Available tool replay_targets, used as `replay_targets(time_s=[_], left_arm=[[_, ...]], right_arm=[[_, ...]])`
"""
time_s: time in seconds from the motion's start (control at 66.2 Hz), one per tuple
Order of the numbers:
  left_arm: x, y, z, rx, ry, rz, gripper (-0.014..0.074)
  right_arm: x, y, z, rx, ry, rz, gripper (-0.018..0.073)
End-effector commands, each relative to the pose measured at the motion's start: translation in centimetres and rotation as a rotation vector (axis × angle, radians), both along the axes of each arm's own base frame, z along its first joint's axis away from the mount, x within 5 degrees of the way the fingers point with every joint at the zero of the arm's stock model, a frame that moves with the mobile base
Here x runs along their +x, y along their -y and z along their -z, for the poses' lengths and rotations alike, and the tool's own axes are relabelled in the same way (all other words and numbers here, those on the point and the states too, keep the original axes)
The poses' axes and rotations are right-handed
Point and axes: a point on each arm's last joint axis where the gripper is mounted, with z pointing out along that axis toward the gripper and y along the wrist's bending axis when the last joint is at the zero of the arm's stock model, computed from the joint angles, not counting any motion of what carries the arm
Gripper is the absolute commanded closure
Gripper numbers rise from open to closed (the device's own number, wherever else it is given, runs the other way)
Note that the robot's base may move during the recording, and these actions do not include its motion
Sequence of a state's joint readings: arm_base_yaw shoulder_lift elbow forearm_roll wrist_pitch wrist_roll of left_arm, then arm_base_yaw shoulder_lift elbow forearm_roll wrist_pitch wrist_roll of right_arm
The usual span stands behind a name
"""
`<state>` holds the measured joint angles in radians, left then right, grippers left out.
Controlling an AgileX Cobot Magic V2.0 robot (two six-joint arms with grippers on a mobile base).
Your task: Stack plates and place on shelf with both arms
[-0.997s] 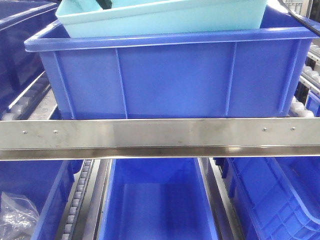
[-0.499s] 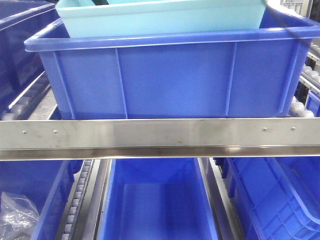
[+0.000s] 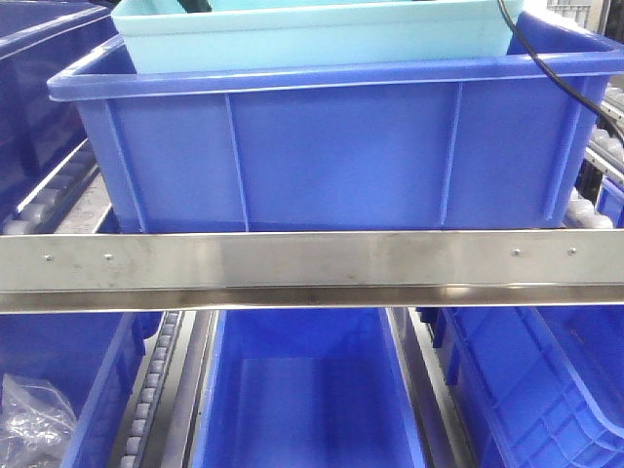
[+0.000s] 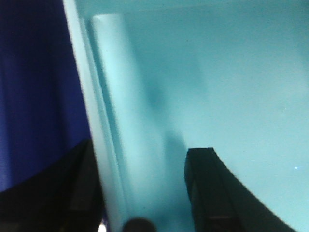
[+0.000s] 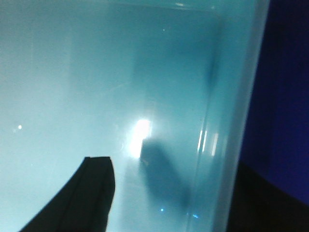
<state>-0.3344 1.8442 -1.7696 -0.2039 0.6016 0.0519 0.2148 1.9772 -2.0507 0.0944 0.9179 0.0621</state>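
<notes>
A light teal tray-like plate (image 3: 312,39) sits tilted inside the upper blue bin (image 3: 341,156) on the steel shelf, behind its flat front rail (image 3: 312,268). In the left wrist view my left gripper (image 4: 145,147) is open and straddles the plate's left wall (image 4: 104,121), one finger outside and one inside. In the right wrist view my right gripper (image 5: 169,164) is open and straddles the right wall (image 5: 227,121) the same way. The front view shows only a black tip (image 3: 198,5) of the left gripper at the top edge. I cannot tell whether more than one plate is stacked.
A black cable (image 3: 531,49) hangs over the bin's right rim. More blue bins stand on the lower tier (image 3: 302,390) and at both sides. Roller tracks (image 3: 156,380) run between them. A clear plastic bag (image 3: 34,419) lies at lower left.
The plate's rim has shifted slightly down at its right end. The black gripper tip at the top has withdrawn upward. The black cable now hangs lower at the right.
</notes>
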Motion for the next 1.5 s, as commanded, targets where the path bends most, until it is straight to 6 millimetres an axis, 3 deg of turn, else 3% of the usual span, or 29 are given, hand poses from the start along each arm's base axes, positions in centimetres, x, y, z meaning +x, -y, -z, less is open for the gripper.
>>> replay_targets(time_s=[0.0, 0.106, 0.242, 0.287, 0.408, 0.665, 0.922, 0.997, 1.042, 1.148, 1.193, 1.254, 1.314, 1.481], left_arm=[[-1.3, 0.2, -4.5, -0.104, 0.153, -0.002, 0.0226], [-1.4, 0.2, -4.3, -0.097, 0.133, 0.003, 0.0204], [-1.3, 0.2, -4.1, -0.085, 0.124, 0.005, 0.0085], [-1.2, 0.2, -4.0, -0.08, 0.124, 0.005, 0.0054], [-1.1, -0.3, -4.0, -0.072, 0.125, -0.012, 0.0055], [-0.1, -3.5, -3.7, -0.092, 0.077, -0.107, 0.0055], [-0.3, -3.5, -3.5, -0.105, 0.045, -0.102, 0.0083], [-0.4, -3.4, -3.4, -0.11, 0.022, -0.097, 0.0153], [-0.5, -3.5, -3.5, -0.113, 0.017, -0.097, 0.0242], [-1.0, -3.7, -4.0, -0.111, 0.013, -0.094, 0.0512], [-1.2, -3.7, -4.2, -0.11, 0.017, -0.093, 0.0507], [-1.6, -3.8, -4.7, -0.112, 0.024, -0.091, 0.0491], [-2.1, -3.9, -5.3, -0.115, 0.033, -0.089, 0.051], [-3.1, -4.1, -6.2, -0.11, 0.023, -0.079, 0.051]], right_arm=[[-1.5, -0.5, -4.5, 0.067, 0.169, -0.018, 0.0052], [-1.5, -0.5, -4.5, 0.064, 0.165, -0.018, 0.0032], [-1.5, -0.5, -4.4, 0.06, 0.155, -0.019, -0.0071], [-1.5, -0.4, -4.4, 0.055, 0.154, -0.018, -0.0062], [-1.5, -0.1, -4.3, 0.013, 0.158, -0.01, -0.0065], [-1.2, 1.4, -4.3, 0.003, 0.152, 0.057, -0.0065], [-1.3, 1.2, -4.1, 0.044, 0.119, 0.051, -0.0057], [-1.5, 1.0, -4.1, 0.064, 0.097, 0.045, 0.001], [-1.7, 0.9, -4.1, 0.076, 0.084, 0.04, 0.0086], [-2.0, 0.8, -4.1, 0.097, 0.052, 0.031, 0.0403], [-2.2, 0.7, -4.1, 0.098, 0.041, 0.027, 0.0532], [-2.3, 0.7, -4.2, 0.099, 0.034, 0.025, 0.0475], [-2.6, 0.7, -4.4, 0.098, 0.03, 0.023, 0.0515], [-3.6, 0.9, -5.5, 0.099, 0.035, 0.019, 0.0503]])
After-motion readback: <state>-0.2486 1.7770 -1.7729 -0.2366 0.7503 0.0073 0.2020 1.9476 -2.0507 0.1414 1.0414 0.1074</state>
